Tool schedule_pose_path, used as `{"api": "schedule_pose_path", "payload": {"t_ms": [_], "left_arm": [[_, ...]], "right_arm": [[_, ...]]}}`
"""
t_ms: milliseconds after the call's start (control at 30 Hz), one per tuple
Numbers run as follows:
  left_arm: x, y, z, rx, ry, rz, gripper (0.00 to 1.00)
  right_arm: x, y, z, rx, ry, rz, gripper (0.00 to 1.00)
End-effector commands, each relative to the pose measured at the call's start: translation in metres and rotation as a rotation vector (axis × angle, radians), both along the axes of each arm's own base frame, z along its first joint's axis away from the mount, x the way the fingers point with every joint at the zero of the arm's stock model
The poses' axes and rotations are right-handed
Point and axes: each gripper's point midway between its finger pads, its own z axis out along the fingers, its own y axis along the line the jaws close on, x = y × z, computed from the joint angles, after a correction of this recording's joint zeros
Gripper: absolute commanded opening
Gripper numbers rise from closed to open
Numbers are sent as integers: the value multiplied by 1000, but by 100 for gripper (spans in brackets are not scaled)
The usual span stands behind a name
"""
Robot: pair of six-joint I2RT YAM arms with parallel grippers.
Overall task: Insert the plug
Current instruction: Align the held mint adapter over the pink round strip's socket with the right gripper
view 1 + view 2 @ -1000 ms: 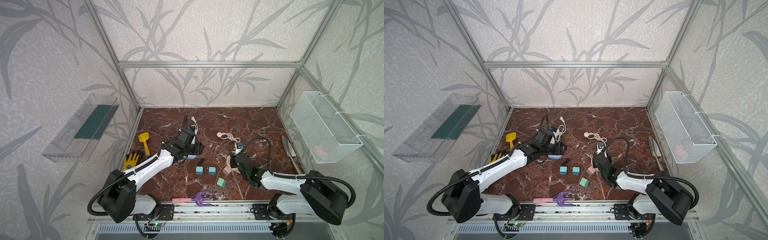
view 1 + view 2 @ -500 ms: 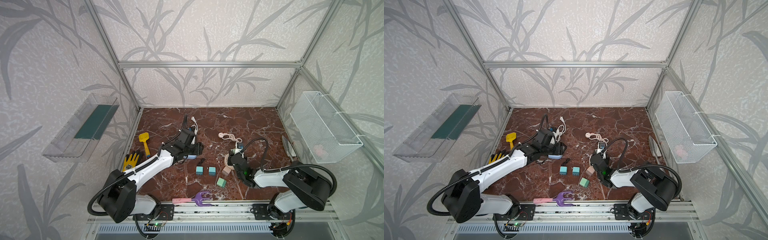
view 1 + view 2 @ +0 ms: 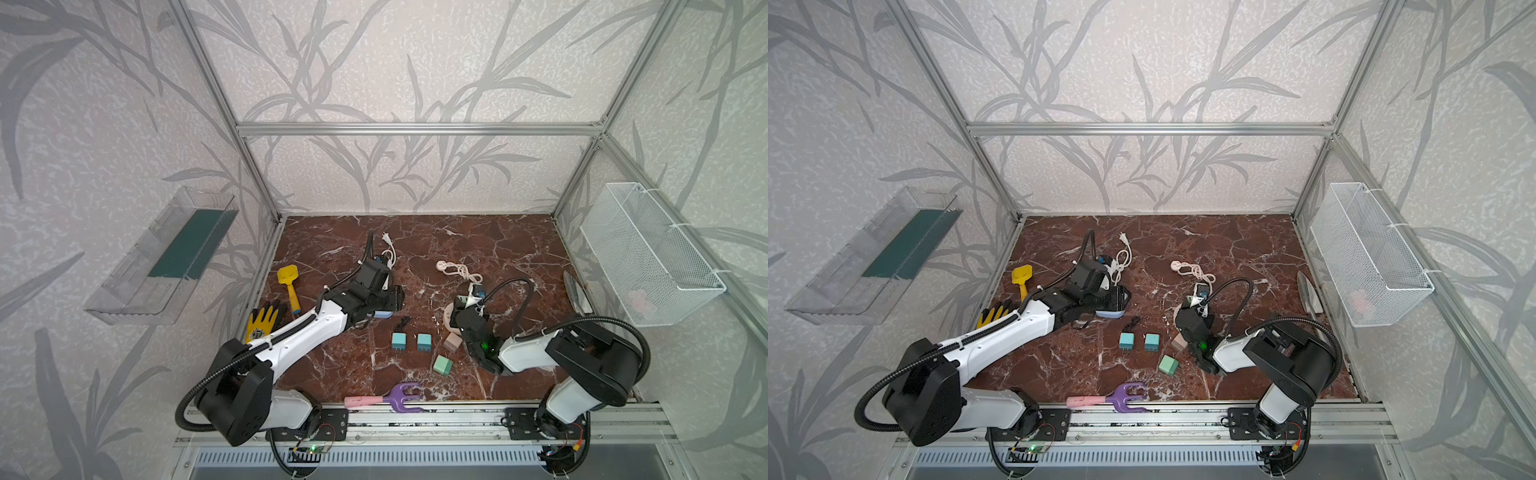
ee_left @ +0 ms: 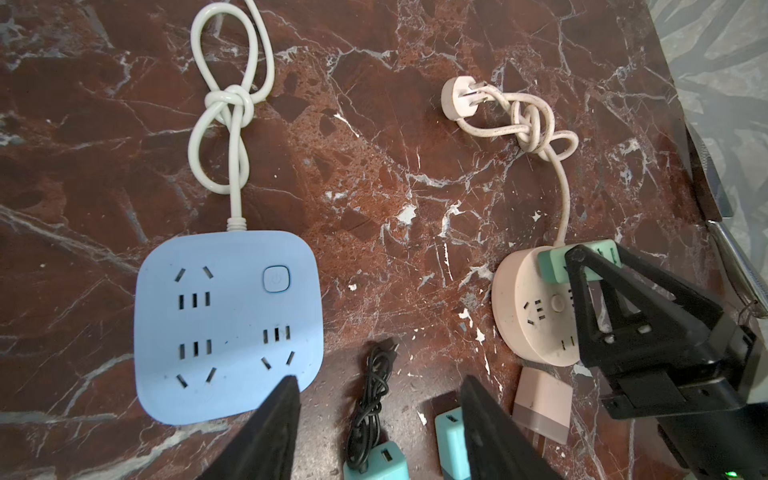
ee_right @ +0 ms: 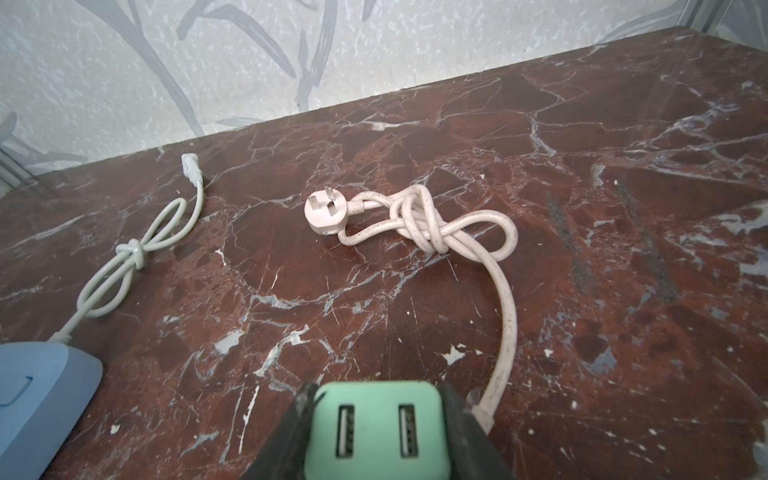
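The right pincer point(image 5: 376, 395), clamped on the plug point(image 4: 552, 266) over the socket point(image 4: 536, 316), should square the prongs to the slots and press straight down, while the left pincer point(image 4: 380, 380) hangs apart and empty.

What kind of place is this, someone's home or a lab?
Most likely a robot test cell: a silver aluminium frame boxes in the red marble-patterned tabletop, two white-and-black robot arms sit on its front rail, and a white wire-mesh basket hangs on one wall.

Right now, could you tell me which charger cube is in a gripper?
The mint-green cube in the right gripper, at the round pink strip; the other four lie unheld on the table.
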Motion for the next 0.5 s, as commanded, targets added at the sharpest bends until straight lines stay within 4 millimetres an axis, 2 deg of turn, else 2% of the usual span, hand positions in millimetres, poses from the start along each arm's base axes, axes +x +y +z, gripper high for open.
{"api": "schedule_pose_path", "payload": {"t_ms": [0,300,467], "left_arm": [[-2,4,-2,12,-6,12,61],[-3,3,-3,9,-9,7,61],[-5,7,-2,13,-17,12,61]], "right_arm": [[-62,-25,-93,-291,388,132,0],[-76,-29,-106,-321,449,102,0],[-84,-31,-130,-316,516,83,0]]}}
